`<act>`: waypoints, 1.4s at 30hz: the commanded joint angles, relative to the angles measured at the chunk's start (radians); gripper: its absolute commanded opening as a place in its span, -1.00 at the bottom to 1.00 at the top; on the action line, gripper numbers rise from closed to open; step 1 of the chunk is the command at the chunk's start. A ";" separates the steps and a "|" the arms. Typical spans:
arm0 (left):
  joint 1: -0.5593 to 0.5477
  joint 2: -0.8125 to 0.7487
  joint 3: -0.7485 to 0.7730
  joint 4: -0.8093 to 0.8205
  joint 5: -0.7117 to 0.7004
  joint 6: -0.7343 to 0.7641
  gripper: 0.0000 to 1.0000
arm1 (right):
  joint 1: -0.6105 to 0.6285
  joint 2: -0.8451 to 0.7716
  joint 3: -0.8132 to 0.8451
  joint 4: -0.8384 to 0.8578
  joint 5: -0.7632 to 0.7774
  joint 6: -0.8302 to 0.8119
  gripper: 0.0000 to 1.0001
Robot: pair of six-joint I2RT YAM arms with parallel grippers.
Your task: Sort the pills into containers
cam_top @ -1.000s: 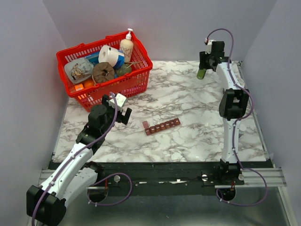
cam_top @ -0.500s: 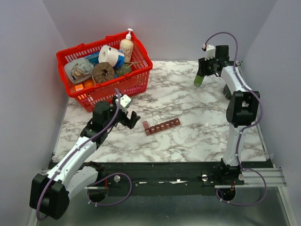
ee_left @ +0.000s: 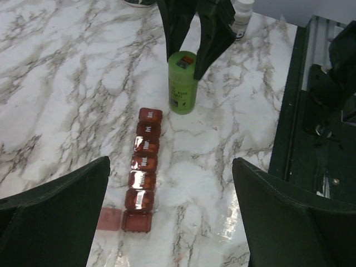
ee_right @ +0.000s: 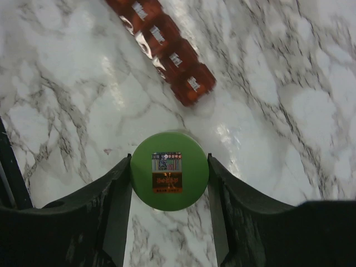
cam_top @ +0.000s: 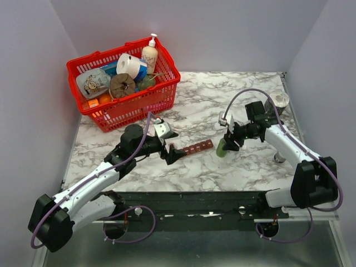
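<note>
While the left gripper [ee_left: 172, 222] hangs well above the bench [cam_top: 245, 105] with its fingers spread wide and empty, the pill box [ee_left: 143, 161] lies flat on the marble between the two arms, near the front edge. It is a narrow dark red strip of small lidded compartments. The compartment at the end nearest to the left arm seems open, with its lid folded out to the side; the other lids look closed.

The right gripper [cam_top: 227, 142] pinches a green bottle [ee_right: 169, 170] by its round sides, close under the top. This bottle is upright and just beside the far end of the strip, not touching it. Whether it rests on the bench I cannot tell.

I judge the pill box to be light, stiff plastic, and so low that fingers get little to grip. On this glossy marble it will probably slide or turn when a lid is pushed. A good hold is across its two long sides near one end, or one arm presses it down while the other works. The lids are small and thin, so they need a gentle lift at the free edge. The bottle is rigid and smooth, and it can slip or rotate in a weak pinch.
</note>
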State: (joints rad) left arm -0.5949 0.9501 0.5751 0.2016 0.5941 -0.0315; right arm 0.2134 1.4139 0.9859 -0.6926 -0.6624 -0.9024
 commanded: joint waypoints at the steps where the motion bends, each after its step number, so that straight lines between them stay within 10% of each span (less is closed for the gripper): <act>1: -0.078 0.016 -0.021 0.071 -0.077 -0.019 0.97 | -0.002 -0.102 -0.114 0.027 -0.048 -0.111 -0.57; 12: -0.250 0.180 0.006 0.156 -0.123 0.105 0.97 | 0.004 -0.178 -0.188 -0.153 -0.210 -0.279 -0.31; 19: -0.342 0.361 0.103 0.171 -0.142 0.235 0.97 | 0.001 -0.259 -0.161 -0.113 -0.181 -0.199 0.99; 42: -0.396 0.846 0.557 -0.085 0.056 0.547 0.97 | -0.371 -0.323 -0.139 -0.168 -0.319 -0.256 1.00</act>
State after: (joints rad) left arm -0.9680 1.7512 1.0763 0.1818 0.5575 0.4541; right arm -0.1448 1.0927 0.8330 -0.8185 -0.9024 -1.1236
